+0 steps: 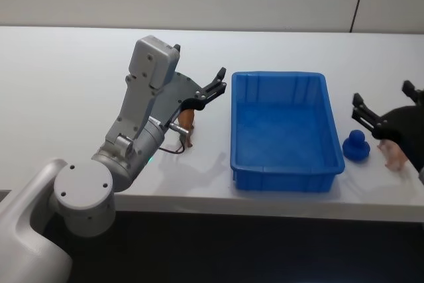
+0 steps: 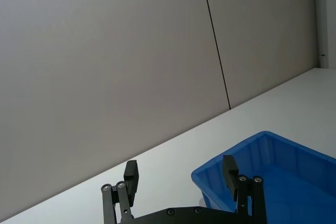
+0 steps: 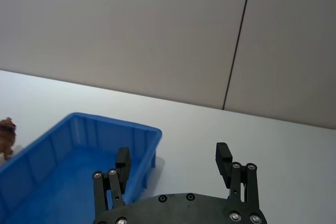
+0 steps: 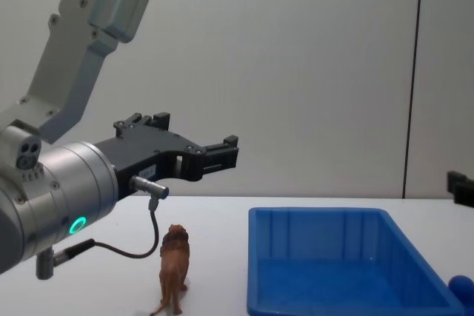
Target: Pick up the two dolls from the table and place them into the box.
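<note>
3 dolls rest on the worktop (image 1: 66, 84) beside the empty box (image 1: 281, 180): lion (image 4: 174, 266) on its left, blue toy (image 1: 356, 146) and pink pig on its right. Left tool (image 1: 220, 81), raised over the lion, and right tool (image 1: 382, 93), near the blue toy, hang released. We should lower the left tool astride the lion's body before clenching.

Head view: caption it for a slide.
Open left claw raised near the lion, open right claw by the blue toy, empty box between.
</note>
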